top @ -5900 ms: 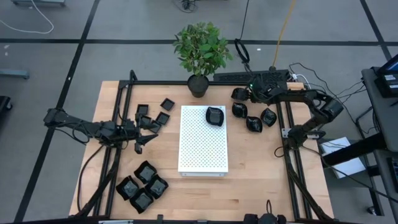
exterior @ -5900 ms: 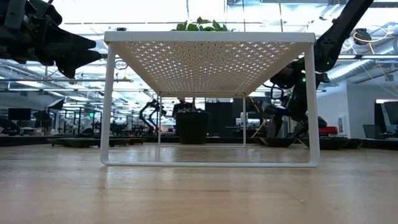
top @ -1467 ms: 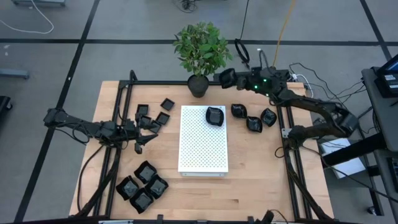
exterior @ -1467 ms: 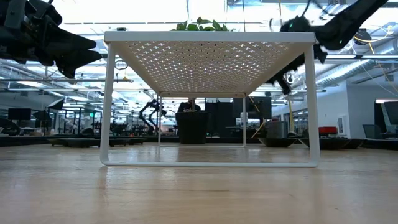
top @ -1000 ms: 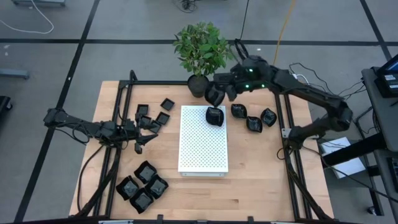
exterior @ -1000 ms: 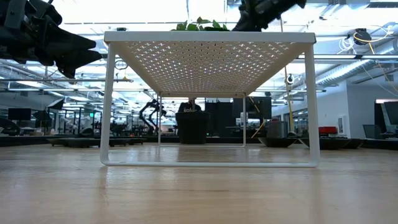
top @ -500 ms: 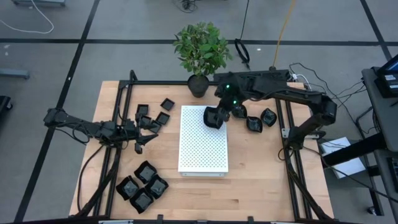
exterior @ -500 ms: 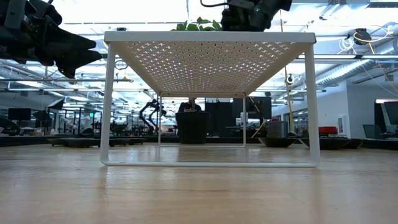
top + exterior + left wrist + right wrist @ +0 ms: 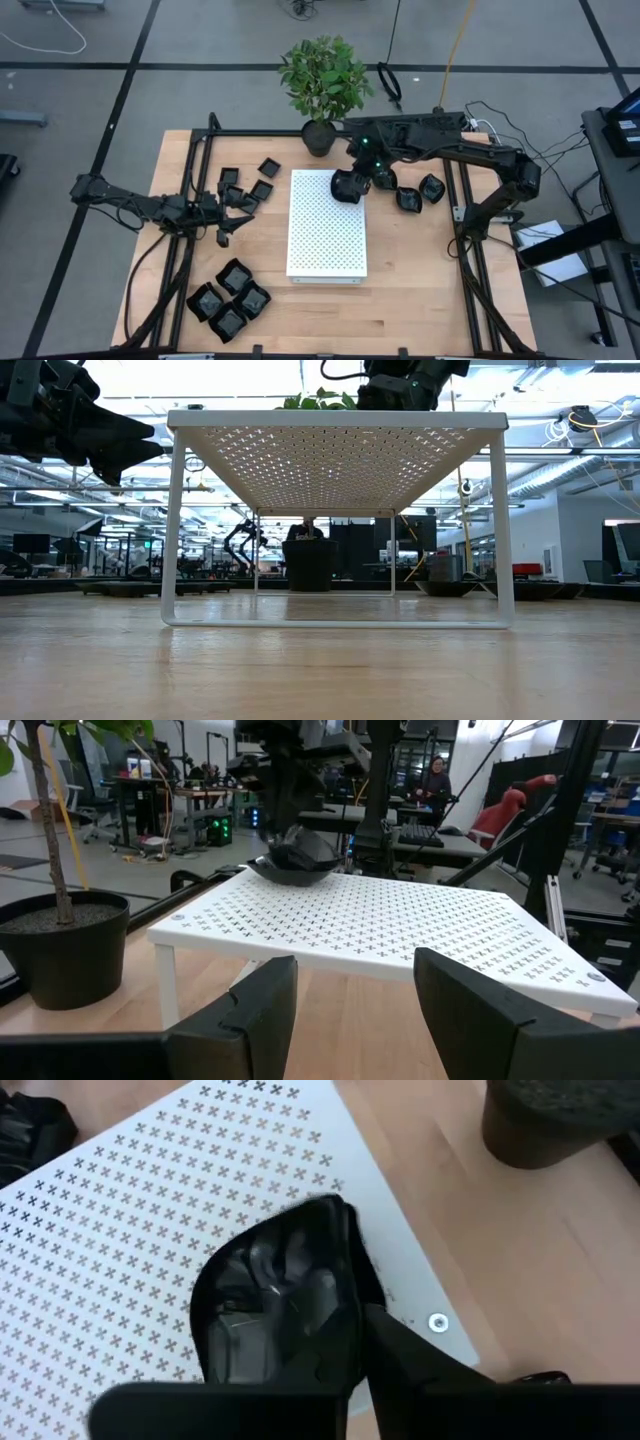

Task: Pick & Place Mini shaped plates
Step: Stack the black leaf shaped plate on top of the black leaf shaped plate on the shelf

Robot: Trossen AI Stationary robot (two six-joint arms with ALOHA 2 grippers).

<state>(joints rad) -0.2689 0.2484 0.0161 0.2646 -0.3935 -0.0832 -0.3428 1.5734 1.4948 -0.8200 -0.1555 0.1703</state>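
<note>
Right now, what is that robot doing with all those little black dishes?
The right pincer is at the far corner of the white board, holding a rounded mini plate down on it, apparently onto a plate already there. Three more rounded plates wait on the table nearby. The left pincer waits near the small square plates.

The high view looks straight down on the whole table (image 9: 400, 290). The low view sits at tabletop height, facing level under the white board (image 9: 335, 420). Both wrist views sit close, sharing that board's far corner with the 2 others.
</note>
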